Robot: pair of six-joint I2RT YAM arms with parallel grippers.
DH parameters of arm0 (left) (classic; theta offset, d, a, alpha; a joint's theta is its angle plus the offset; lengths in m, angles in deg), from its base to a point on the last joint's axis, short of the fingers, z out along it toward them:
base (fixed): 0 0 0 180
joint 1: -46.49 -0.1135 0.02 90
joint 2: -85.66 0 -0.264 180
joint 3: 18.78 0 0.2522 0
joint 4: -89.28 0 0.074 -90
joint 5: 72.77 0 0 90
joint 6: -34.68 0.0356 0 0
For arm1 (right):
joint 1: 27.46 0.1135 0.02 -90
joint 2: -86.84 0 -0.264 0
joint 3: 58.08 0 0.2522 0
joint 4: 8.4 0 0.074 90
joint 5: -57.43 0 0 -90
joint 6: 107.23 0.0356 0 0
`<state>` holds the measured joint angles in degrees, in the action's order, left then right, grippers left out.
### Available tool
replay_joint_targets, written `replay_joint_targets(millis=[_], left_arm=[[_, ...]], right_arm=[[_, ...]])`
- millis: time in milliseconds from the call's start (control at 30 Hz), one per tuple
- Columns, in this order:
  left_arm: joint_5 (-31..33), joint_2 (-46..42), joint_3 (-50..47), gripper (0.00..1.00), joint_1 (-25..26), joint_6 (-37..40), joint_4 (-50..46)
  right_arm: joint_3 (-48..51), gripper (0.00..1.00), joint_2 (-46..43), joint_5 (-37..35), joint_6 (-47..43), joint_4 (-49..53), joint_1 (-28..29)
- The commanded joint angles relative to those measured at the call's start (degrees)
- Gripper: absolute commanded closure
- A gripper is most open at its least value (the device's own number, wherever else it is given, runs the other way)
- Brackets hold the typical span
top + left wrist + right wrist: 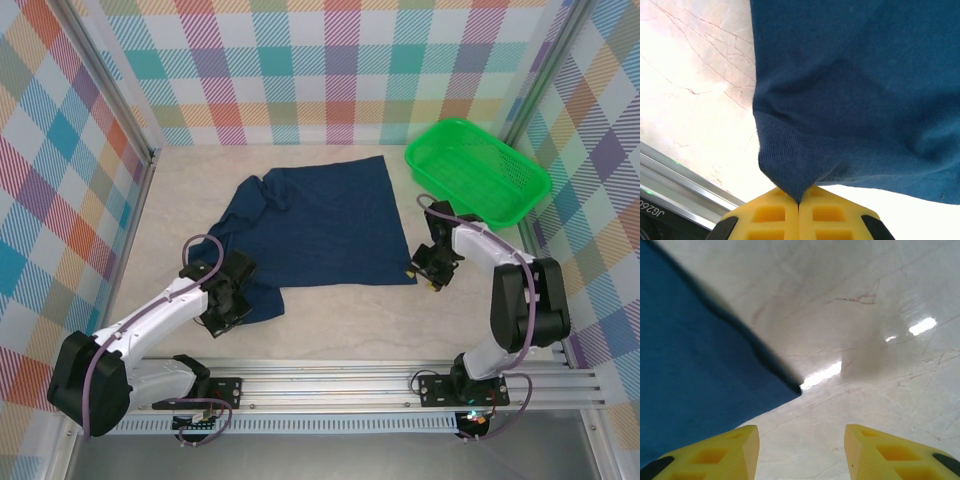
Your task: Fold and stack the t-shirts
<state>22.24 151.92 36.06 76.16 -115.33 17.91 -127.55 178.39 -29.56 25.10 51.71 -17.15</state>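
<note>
A green plastic basket (478, 170) sits on a pale, marble-veined table (330, 325), beyond and to the right of the right fingers (715, 450) and well apart from them. Pastel plaid walls (300, 70) enclose the table on three sides. A slotted aluminium rail (340, 385) runs along the near edge of the table.

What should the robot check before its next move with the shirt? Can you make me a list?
1. The left gripper pinches a corner of the shirt: ok.
2. The right gripper holds the other near corner: not ok. Its jaws are open, and the corner lies just ahead of them.
3. The shirt lies flat: not ok, its left side is bunched.
4. The basket is out of the way: ok.
5. Print side up or down: cannot tell.
</note>
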Motion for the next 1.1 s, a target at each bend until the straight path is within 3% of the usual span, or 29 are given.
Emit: replay_joint_targets(millis=[0, 400, 733, 1067], left_arm=[[1.78, -0.02, 0.31, 1.0, 0.48, -0.11, -2.79], [1.67, 0.21, 1.55, 1.0, 0.48, 0.77, -2.69], [1.54, -0.6, 1.59, 1.0, 0.5, 0.81, -2.74], [1.25, -1.48, 1.32, 1.0, 0.55, 0.68, -2.82]], right_arm=[[0.68, 0.52, 1.79, 1.13, 2.04, -1.19, 0.17], [-0.61, 0.58, 6.86, 4.64, 2.19, -5.39, 0.55], [-4.05, 0.73, 8.68, 4.53, 0.88, -6.47, 0.94], [-3.23, 0.58, 4.66, 2.97, 2.24, -1.4, 2.17]])
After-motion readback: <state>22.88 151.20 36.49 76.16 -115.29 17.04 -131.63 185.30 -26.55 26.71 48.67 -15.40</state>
